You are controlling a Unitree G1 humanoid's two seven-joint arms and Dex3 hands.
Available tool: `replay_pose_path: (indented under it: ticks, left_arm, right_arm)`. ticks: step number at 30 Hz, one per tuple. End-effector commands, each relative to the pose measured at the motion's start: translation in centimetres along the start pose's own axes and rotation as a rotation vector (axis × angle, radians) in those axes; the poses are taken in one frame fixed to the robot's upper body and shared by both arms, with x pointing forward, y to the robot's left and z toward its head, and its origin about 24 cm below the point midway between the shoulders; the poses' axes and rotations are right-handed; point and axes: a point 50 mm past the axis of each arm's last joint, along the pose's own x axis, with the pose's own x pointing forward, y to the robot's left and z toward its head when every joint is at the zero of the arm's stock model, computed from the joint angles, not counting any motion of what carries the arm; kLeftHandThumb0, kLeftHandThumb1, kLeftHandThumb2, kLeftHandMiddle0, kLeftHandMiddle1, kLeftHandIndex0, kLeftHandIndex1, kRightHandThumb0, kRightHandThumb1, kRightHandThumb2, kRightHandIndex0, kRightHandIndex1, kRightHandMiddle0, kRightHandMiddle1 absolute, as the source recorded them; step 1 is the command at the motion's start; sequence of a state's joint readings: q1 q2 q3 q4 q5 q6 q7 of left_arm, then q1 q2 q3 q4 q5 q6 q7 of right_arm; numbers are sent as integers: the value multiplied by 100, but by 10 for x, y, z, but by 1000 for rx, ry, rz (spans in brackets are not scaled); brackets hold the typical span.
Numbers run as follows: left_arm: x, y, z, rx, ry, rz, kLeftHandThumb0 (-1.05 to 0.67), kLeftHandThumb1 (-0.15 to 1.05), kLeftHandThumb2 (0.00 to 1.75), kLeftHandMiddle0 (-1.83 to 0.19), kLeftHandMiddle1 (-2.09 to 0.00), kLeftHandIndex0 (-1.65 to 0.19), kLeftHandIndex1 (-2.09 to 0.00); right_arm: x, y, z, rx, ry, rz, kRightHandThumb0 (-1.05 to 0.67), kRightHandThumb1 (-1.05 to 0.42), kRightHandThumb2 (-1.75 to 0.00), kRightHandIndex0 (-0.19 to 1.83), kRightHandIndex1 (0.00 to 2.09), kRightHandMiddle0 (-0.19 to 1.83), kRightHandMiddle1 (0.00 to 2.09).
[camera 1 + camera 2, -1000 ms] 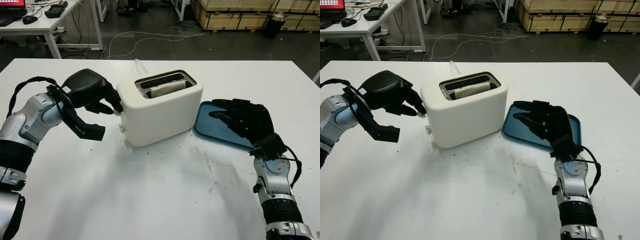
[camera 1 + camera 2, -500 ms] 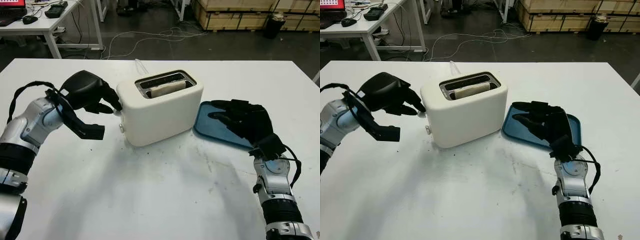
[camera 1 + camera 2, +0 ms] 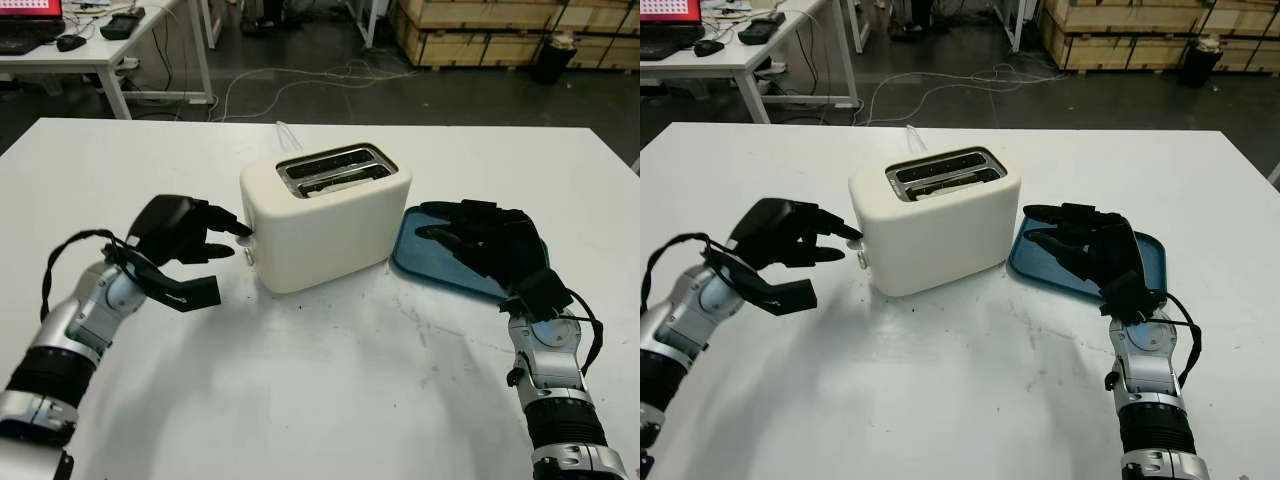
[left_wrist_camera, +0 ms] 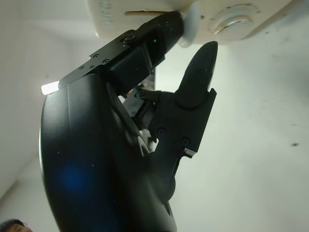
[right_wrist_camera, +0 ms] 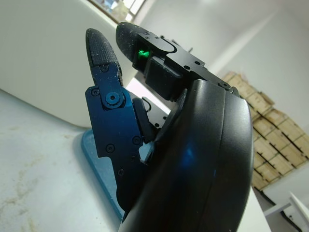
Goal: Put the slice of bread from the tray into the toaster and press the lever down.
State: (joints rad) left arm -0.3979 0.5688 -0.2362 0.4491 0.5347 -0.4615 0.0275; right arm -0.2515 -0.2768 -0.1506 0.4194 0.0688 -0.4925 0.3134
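Toaster faintly lettered on lever end, left robot hand fingertip on lever, nothing grasped.

bright even overhead light, soft shadows on table, sharp focus

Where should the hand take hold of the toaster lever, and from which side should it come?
Best is the lever's small flat white tab, which juts from the toaster's narrow end facing the left hand. Come from that side and from above, a fingertip laid on top, because the tab is thin and probably slides downward. The right hand is open over the blue tray.
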Motion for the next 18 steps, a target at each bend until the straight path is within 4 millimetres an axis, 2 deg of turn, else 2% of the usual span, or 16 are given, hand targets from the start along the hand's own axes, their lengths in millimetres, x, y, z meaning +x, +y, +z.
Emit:
replay_pose_path:
  ticks: [1,4,8,13,18]
  left_arm:
    - [-9,-61,18,-14,-36,-287,-24,82,1,-75,-164,-123,0]
    - [-9,-60,18,8,-40,-300,-23,82,0,-78,-154,-123,0]
    - [-5,-51,15,34,-50,-272,-22,81,0,-74,-173,-124,-1]
    - [3,-35,15,117,-77,-263,-23,83,1,-72,-173,-123,0]
    - [13,-18,15,170,-114,-220,-23,80,0,-78,-167,-126,-2]
  right_arm:
    - [0,-4,2,3,-6,-9,-59,-90,0,114,11,109,0]
    - [0,-3,3,-5,-13,-7,-57,-90,0,114,11,108,0]
    - [1,-2,3,0,-18,-5,-56,-89,0,116,12,108,0]
    - [1,-2,3,-6,-16,-6,-56,-90,0,115,12,108,0]
    - [1,-2,3,0,-21,-6,-54,-89,0,116,13,108,0]
